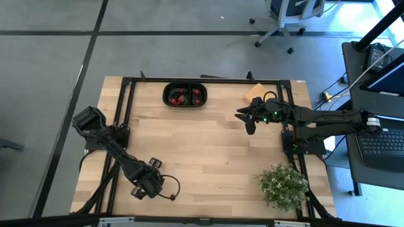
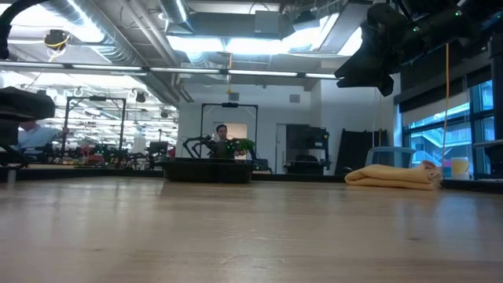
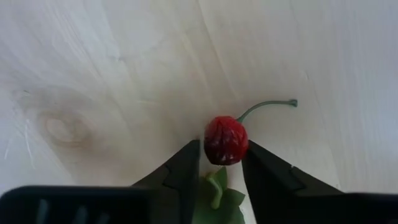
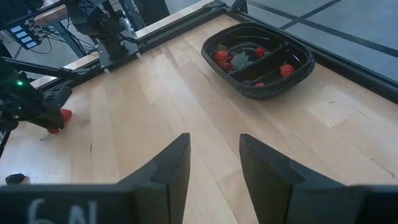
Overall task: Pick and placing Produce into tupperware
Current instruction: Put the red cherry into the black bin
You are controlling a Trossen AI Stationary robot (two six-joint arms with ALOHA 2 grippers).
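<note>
Left jaws flank red cherry on table.

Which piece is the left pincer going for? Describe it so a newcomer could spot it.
Start at the wooden table, near edge, where the left pincer sits. Between its dark fingers lies a small glossy red cherry. Its thin curved green stem and a green leaf beside it set it apart.

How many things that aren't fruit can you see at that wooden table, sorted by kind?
Black two-compartment container: 1
Yellow folded cloth: 1
Leafy potted plant: 1
Dark robot arms: 2, the left arm and the right arm
Total: 5
</note>
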